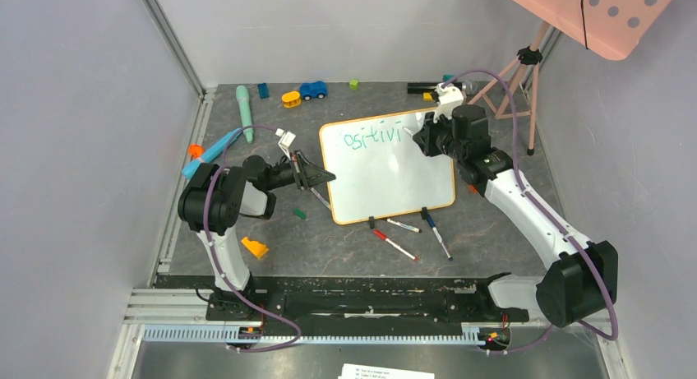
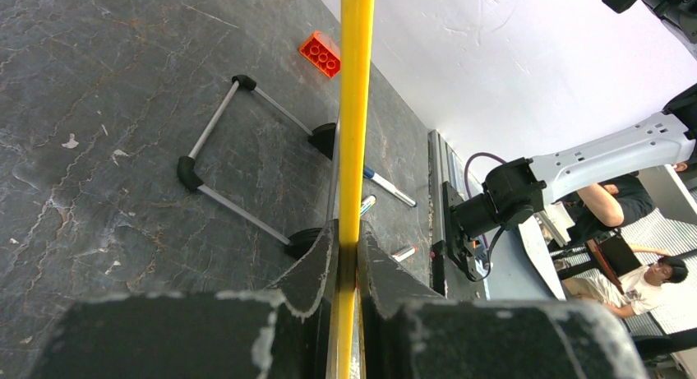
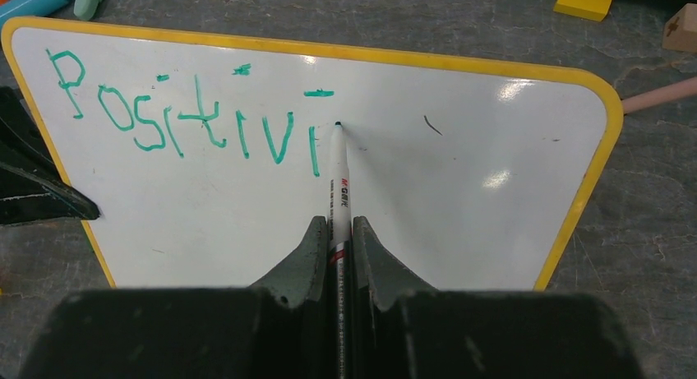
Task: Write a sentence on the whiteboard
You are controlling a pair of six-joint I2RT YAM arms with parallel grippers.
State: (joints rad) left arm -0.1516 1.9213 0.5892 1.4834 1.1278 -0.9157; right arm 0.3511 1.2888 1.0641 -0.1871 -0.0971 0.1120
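On the dark grey mottled table (image 1: 510, 231), mid-field: a large white whiteboard (image 1: 394, 186) with rounded corners and a thin yellow frame. Its left edge is pinched between the closed jaws of the left gripper (image 2: 347, 231). The right gripper (image 3: 336, 224) is clamped on a slim white marker pen (image 3: 338, 177), whose long axis runs straight out from the claw, up the board. Its tip seems to touch the board just right of the last green stroke, under a short dash. The teal handwritten lettering (image 3: 177, 116) reads "Positivi", uneven and sagging rightward. Bare white lies to the tip's right, and the next strokes likely go there. The right arm is nearer.
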